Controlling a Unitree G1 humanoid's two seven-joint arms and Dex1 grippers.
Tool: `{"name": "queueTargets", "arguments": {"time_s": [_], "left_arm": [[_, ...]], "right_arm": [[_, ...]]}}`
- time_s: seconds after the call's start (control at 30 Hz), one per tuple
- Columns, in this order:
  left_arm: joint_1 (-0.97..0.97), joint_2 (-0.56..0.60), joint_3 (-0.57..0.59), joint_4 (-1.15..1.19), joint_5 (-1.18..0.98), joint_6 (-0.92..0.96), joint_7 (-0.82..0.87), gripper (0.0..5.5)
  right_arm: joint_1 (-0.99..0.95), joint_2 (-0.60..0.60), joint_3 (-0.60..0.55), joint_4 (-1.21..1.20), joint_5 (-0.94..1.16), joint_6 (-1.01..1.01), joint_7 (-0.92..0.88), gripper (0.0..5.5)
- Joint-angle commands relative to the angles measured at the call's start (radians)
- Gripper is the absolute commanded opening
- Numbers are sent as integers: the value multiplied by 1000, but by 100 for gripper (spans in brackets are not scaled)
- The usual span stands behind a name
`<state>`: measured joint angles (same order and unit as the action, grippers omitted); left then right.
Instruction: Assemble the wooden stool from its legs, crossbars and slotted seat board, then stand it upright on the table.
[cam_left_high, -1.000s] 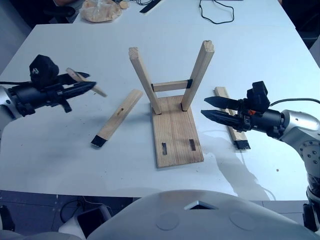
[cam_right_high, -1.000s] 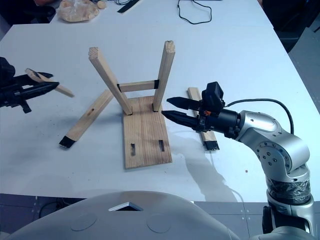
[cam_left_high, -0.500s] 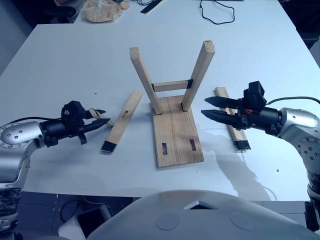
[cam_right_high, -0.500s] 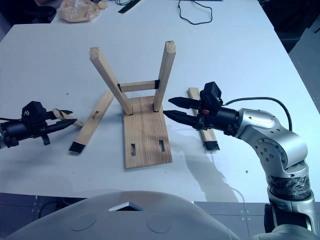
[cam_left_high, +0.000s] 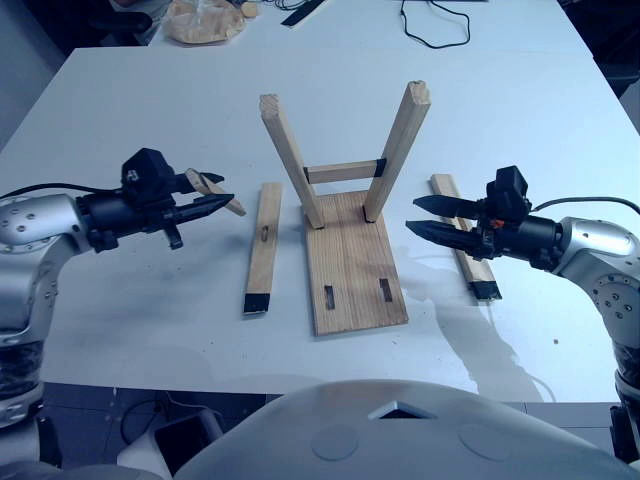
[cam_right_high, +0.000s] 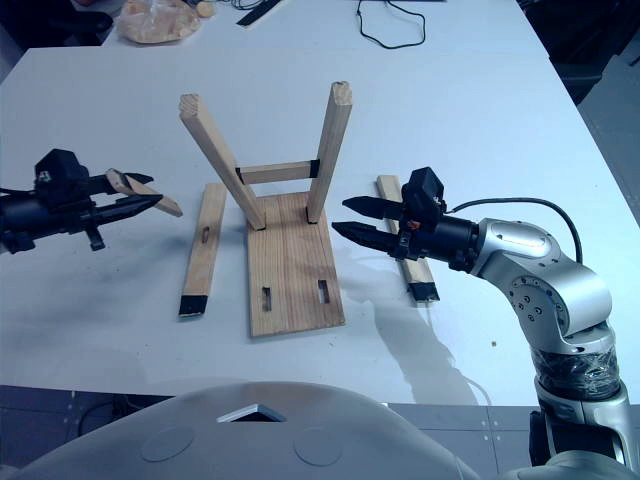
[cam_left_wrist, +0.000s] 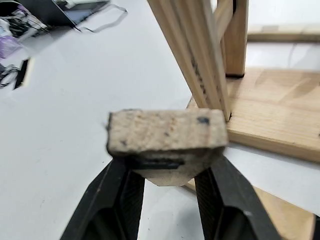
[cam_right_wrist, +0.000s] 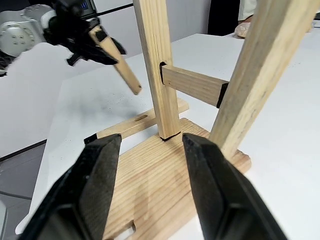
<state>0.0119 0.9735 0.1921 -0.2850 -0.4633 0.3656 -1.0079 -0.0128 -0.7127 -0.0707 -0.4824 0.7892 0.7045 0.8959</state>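
Observation:
The slotted seat board (cam_left_high: 352, 270) lies flat with two legs (cam_left_high: 289, 158) (cam_left_high: 396, 150) standing in it, joined by a crossbar (cam_left_high: 343, 171). One loose leg (cam_left_high: 263, 245) lies left of the board and roughly parallel to it. Another loose leg (cam_left_high: 463, 238) lies to the right. My left gripper (cam_left_high: 213, 192) hovers left of the standing legs, shut on a short crossbar (cam_left_wrist: 166, 137) that points toward them. My right gripper (cam_left_high: 413, 214) is open just right of the board, above the right loose leg, its fingers (cam_right_wrist: 97, 185) framing the standing legs.
A crumpled bag (cam_left_high: 203, 20) and a black cable (cam_left_high: 430, 28) lie at the table's far edge. The white table (cam_left_high: 120, 290) has free room in front of both arms.
My left gripper dipped toward the front with the crossbar, then came up nearer the standing legs. The left loose leg's near end swung toward the board. The right gripper hardly moved.

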Motion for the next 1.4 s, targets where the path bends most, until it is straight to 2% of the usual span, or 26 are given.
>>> {"name": "queueTargets", "arguments": {"time_s": [0.03,0.3,0.4,0.97,1.13,1.4], "left_arm": [[-96,-29,-59,106,119,-168,-4,129],[-148,-48,-117,248,9,-270,-322,129],[-142,-62,-124,282,-11,-289,-391,129],[-230,-90,-184,458,110,-446,-454,129],[-240,-122,-240,489,160,-473,-445,129],[-123,-34,-306,342,104,-250,-528,129]], "right_arm": [[-8,-10,4,8,-13,-7,10,226],[-6,0,12,17,-28,-12,15,226],[-11,1,19,22,-33,-12,19,226],[-5,10,38,20,-37,-11,11,226],[-12,12,45,23,-39,-9,12,226],[-13,5,44,24,-38,-6,13,226]]}}
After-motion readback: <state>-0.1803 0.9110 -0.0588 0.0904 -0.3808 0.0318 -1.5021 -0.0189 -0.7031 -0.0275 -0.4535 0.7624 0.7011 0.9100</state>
